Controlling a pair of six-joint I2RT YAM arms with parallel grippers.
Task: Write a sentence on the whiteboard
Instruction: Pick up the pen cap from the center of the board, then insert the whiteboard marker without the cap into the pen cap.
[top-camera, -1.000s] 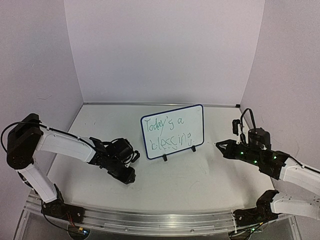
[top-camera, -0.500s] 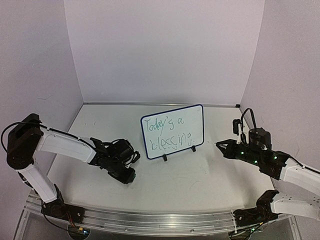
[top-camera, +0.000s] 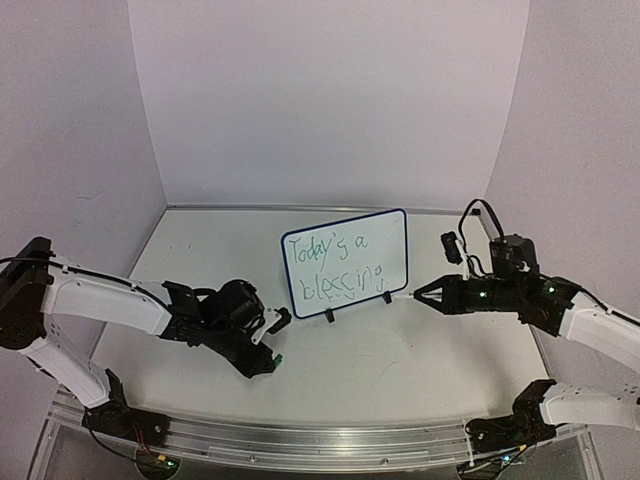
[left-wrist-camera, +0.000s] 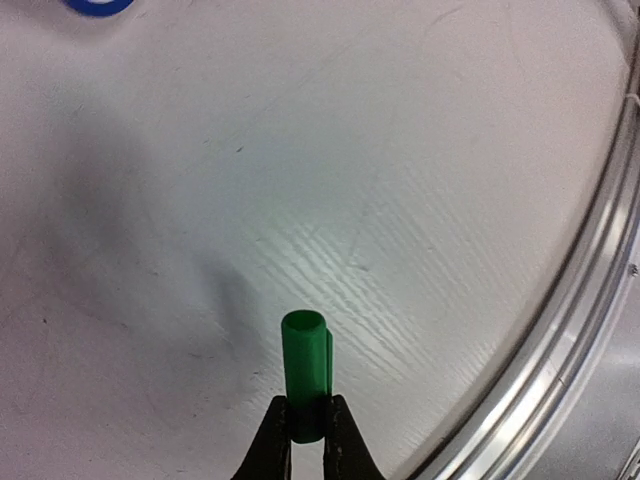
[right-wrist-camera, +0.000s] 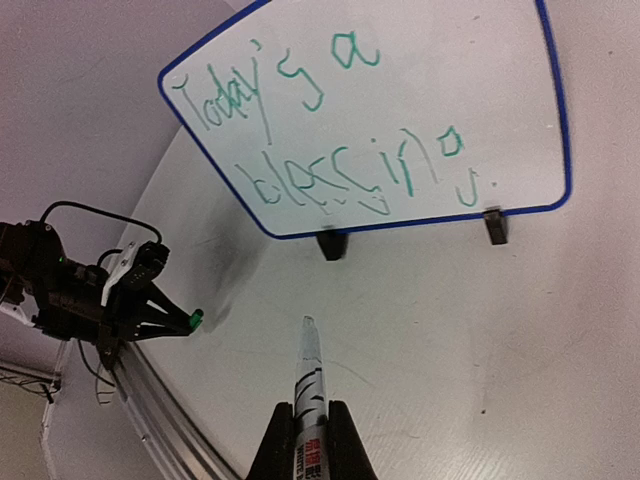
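Observation:
The whiteboard (top-camera: 346, 262) stands on black feet mid-table, blue-bordered; it also shows in the right wrist view (right-wrist-camera: 400, 110). The sentence (top-camera: 335, 268) in green marker reads "Today's a blessing" in two lines; it is seen too in the right wrist view (right-wrist-camera: 330, 130). My right gripper (top-camera: 418, 295) is shut on a white marker (right-wrist-camera: 308, 385), tip bare, just right of the board's lower right corner and off its surface. My left gripper (top-camera: 272, 360) is shut on the green marker cap (left-wrist-camera: 305, 370), held low over the table, front-left of the board.
The metal rail (top-camera: 300, 440) runs along the table's near edge, close to the left gripper (left-wrist-camera: 560, 330). White walls enclose the table at the back and sides.

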